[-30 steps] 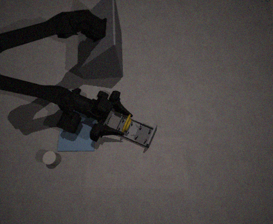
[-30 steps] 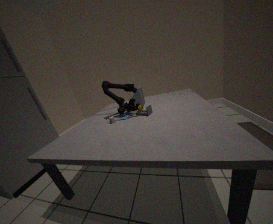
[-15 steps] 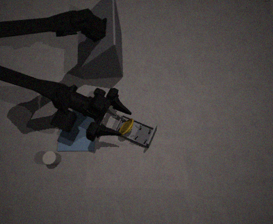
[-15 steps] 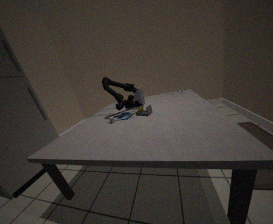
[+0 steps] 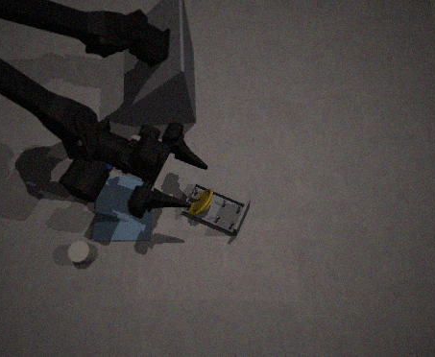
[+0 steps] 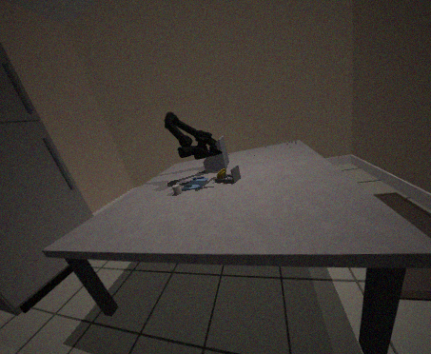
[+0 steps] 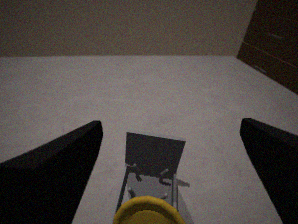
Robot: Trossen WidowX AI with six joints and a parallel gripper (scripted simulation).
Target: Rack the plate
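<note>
Yellow plate: small, round, raised rim, standing on edge in dish rack, tilted, near end away from upright panel. Not gripped. Dish rack: gray, rectangular, dark side rails, short pegs inside, flat panel upright at one end, sitting on table. Exact slot unclear.

Plate, ahead of and below the claw: no lettering or numbers legible.
Rack, under the plate: no label legible.
Blue mat, below the claw: no print legible.
White cylinder, off to the claw's side: no brand legible.
Refrigerator, beyond the table: no sign legible.
</note>
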